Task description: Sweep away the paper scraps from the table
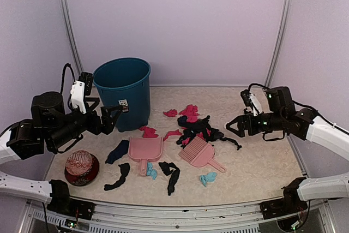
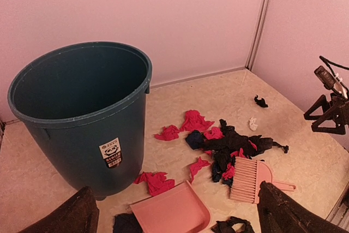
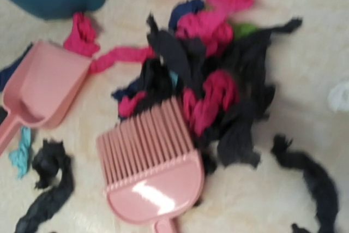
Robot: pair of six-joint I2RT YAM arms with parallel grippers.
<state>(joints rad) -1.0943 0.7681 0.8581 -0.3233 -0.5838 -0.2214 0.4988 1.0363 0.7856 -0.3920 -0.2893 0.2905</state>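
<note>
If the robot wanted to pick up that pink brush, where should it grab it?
Probably the thin handle of the brush. It sticks out toward the near right, clear of the scraps, while the bristle end lies against the pile. The brush lies flat, so the right gripper would come from above, jaws across the handle.

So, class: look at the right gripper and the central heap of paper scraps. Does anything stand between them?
Nothing visible does. The right gripper hangs open beside the heap of paper scraps, only table between; the pink brush lies on the heap's near side.
</note>
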